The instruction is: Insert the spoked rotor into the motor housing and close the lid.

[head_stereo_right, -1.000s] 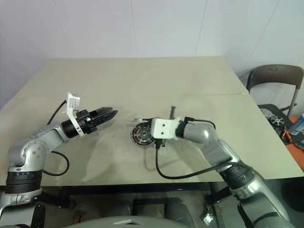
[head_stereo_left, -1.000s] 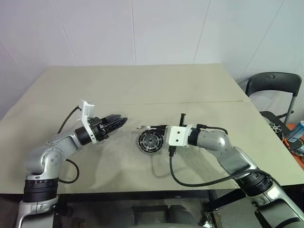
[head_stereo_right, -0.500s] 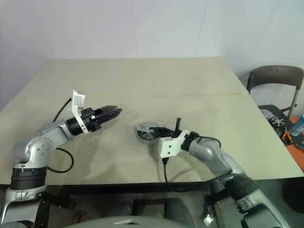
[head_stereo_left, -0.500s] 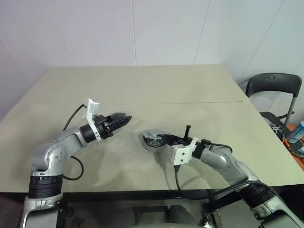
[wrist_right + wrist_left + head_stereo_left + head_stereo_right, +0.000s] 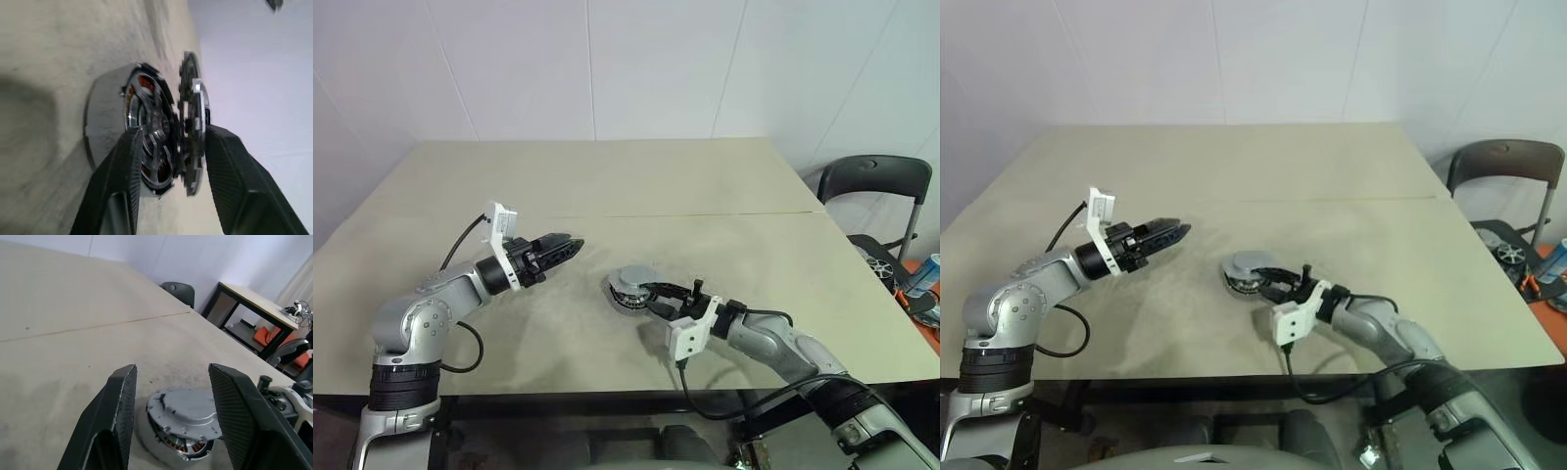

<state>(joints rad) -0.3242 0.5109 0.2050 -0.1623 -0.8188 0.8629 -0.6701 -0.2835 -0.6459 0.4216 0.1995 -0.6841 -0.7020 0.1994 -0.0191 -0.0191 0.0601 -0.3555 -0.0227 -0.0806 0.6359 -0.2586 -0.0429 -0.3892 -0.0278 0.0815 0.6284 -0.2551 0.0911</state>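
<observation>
The motor housing (image 5: 182, 444), with its ring of copper windings, lies flat on the table (image 5: 607, 176) near the middle. Silver spokes of the spoked rotor (image 5: 152, 161) show inside it. The grey lid (image 5: 188, 406) rests on top, tilted, with a gap along one side. My right gripper (image 5: 658, 291) reaches in low from the right. Its fingers stand apart on either side of the stack's edge, open. My left gripper (image 5: 566, 244) hovers a little left of the stack, pointing at it, open and empty.
A seam runs across the tan table behind the stack. A black chair (image 5: 876, 181) stands past the table's right edge, with small items beside it. Another desk (image 5: 249, 293) shows further off in the left wrist view.
The round part that my right gripper held on edge now rests tilted on the motor housing. The right hand sank and rolled, and its fingers have parted. The left arm kept still.
</observation>
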